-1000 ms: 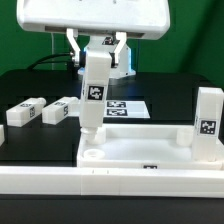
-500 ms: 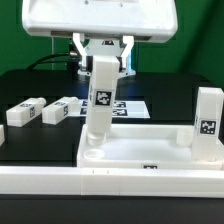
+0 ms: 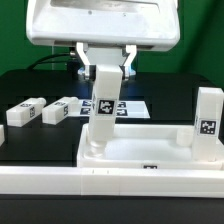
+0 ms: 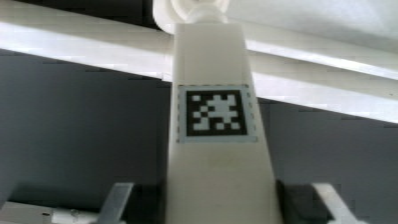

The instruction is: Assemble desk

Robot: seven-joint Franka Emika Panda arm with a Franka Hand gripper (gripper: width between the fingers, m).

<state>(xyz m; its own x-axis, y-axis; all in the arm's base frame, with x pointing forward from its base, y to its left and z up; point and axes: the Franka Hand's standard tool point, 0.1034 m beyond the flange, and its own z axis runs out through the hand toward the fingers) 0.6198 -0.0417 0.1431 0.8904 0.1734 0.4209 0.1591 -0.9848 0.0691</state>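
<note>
Gripper (image 3: 105, 68) is clenched on a leg (image 3: 104, 105), held upright at a corner socket (image 3: 90, 155) of the tabletop (image 3: 150, 148). Another leg (image 3: 208, 125) is already fitted there; two legs (image 3: 25, 112) are left lying beside the tabletop.

light: bright, even, from above | glare: white housing (image 3: 100, 25) above the gripper (image 3: 106, 72) washed out, edges still clear | shadows: soft, faint on tabletop (image 3: 150, 146) below the gripper | wrist view: leg (image 4: 214, 60) in the gripper soft-focused, tag (image 4: 215, 113) slightly blurred
</note>
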